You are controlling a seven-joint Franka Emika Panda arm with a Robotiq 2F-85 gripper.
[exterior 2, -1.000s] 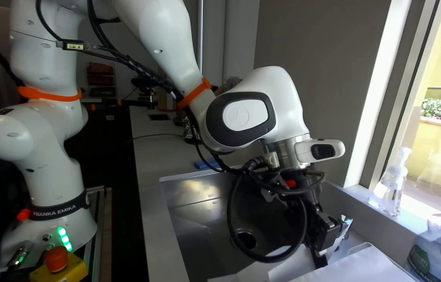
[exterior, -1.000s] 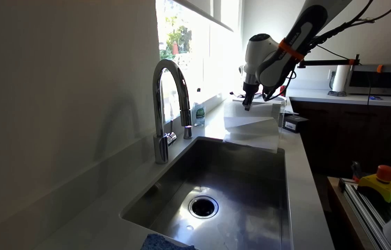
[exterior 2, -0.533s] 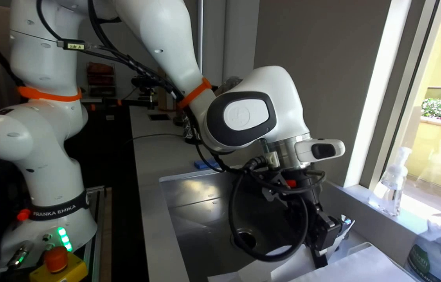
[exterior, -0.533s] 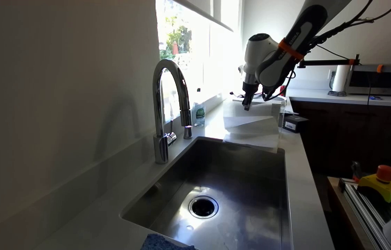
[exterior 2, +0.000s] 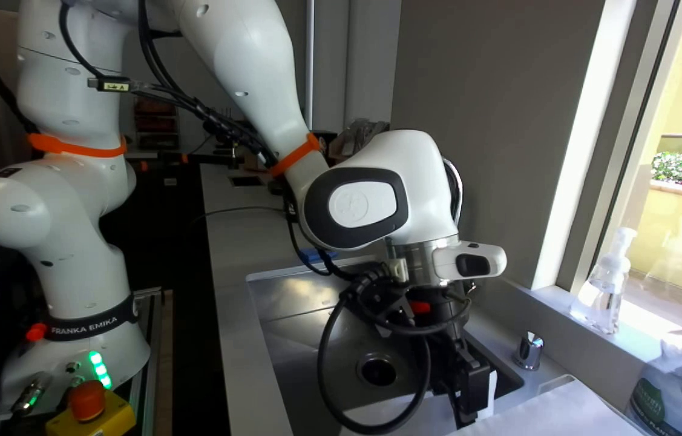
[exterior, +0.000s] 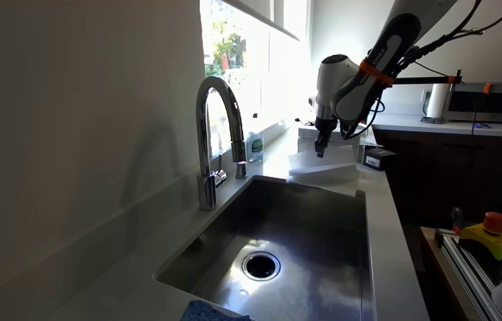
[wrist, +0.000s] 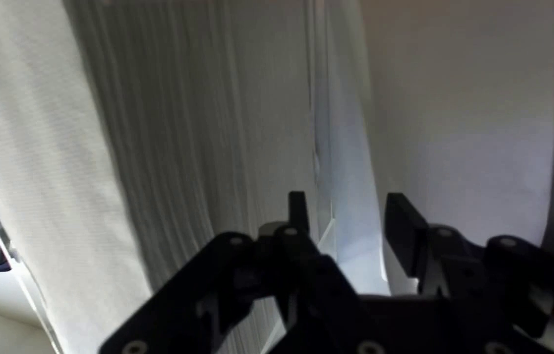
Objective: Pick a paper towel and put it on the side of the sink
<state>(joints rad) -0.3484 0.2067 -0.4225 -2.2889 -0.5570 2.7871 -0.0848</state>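
The paper towel [exterior: 324,176], a thin white sheet, lies bent over the counter at the sink's end, its lower edge at the rim. It also shows beside the gripper in an exterior view [exterior 2: 434,418], partly hidden by a cable. In the wrist view the pale sheet [wrist: 468,147] fills the right side, behind the right finger. The steel sink [exterior: 308,205] with its round drain shows in both exterior views [exterior 2: 304,321]. My gripper [exterior: 320,154] points down just above the sheet. In the wrist view its fingers [wrist: 345,211] are apart, with nothing held between them.
A white boxy stack of towels [wrist: 198,98] stands behind the sheet, also seen in both exterior views [exterior 2: 558,412]. The arched tap [exterior: 208,133] rises beside the sink. A soap bottle [exterior: 256,147], black box [exterior: 377,158] and blue sponge [exterior: 210,314] lie around the sink.
My gripper has moved down and slightly toward the sink in the last half second. The sheet has sunk lower, and the stack behind it shows more.
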